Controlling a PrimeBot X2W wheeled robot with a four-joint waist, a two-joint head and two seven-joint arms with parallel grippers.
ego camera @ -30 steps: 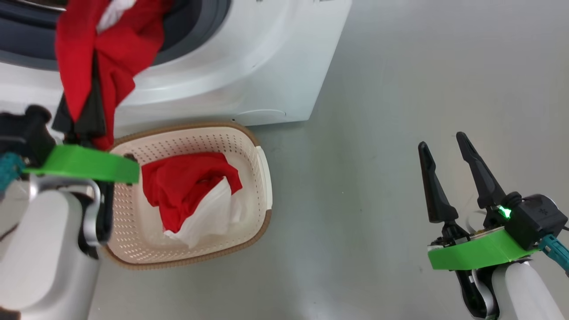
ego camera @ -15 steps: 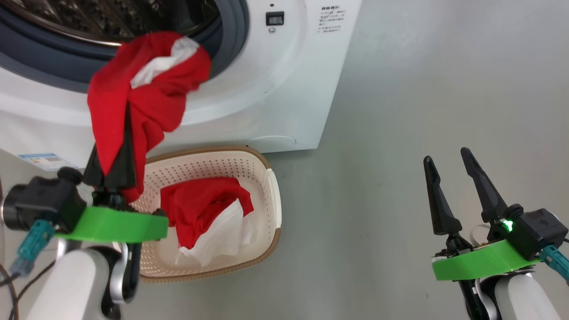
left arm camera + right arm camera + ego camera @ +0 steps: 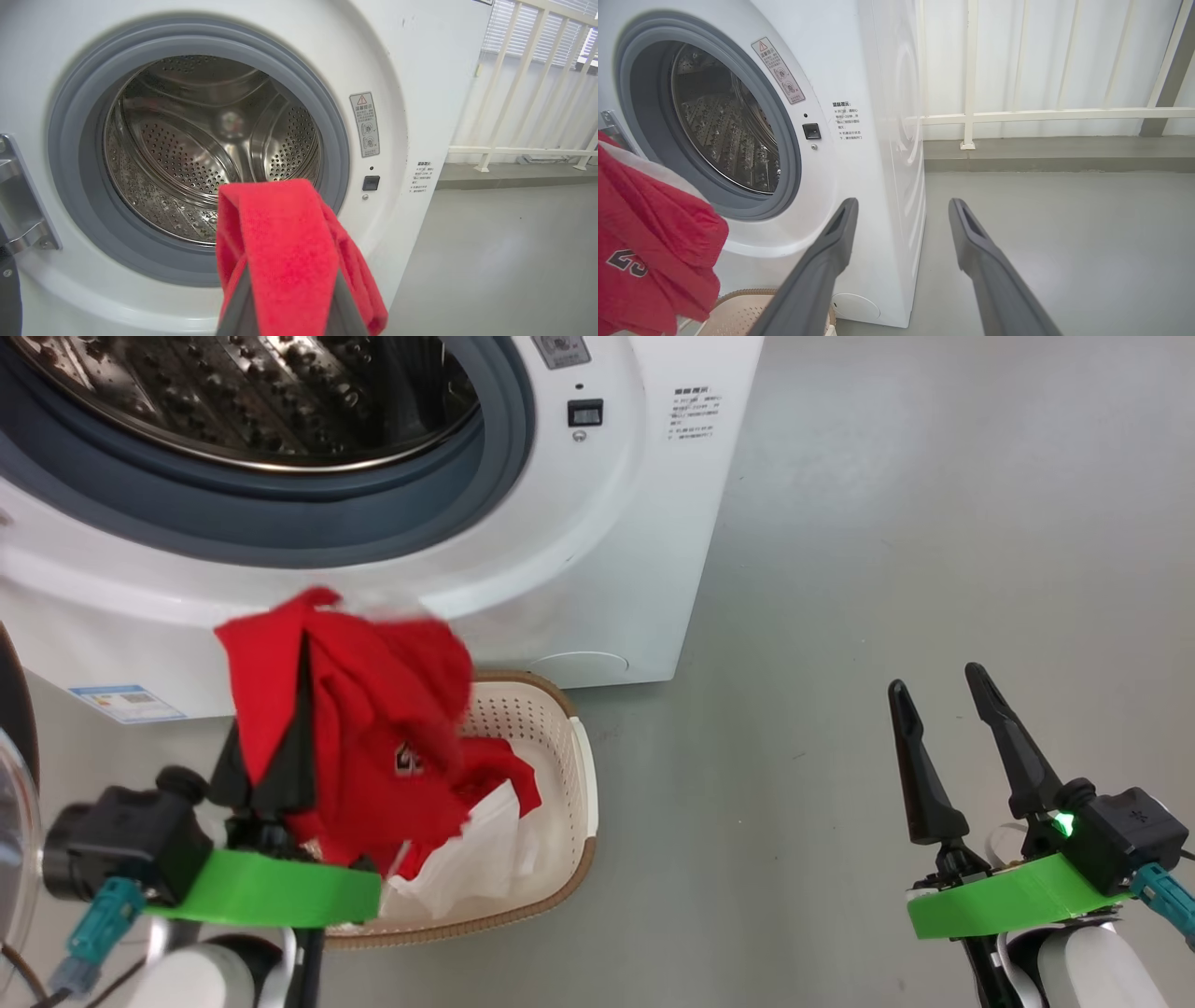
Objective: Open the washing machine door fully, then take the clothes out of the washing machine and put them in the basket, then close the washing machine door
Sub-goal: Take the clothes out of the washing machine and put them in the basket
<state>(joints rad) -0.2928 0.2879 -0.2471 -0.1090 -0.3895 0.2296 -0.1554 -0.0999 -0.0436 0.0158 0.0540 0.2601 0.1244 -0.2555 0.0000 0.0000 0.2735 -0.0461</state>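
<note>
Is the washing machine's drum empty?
Seemingly empty: the drum shows bare steel, and the red clothes hang outside it. Its lowest front part is hidden behind them.

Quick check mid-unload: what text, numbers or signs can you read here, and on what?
"2" plus a cut-off digit: dark print on the red clothes.
Warning triangle: atop the pale sticker on the washing machine front; its small text is unreadable.
Printed lines below that sticker: too small to read.
Blue label low on the front: blurred.
</note>
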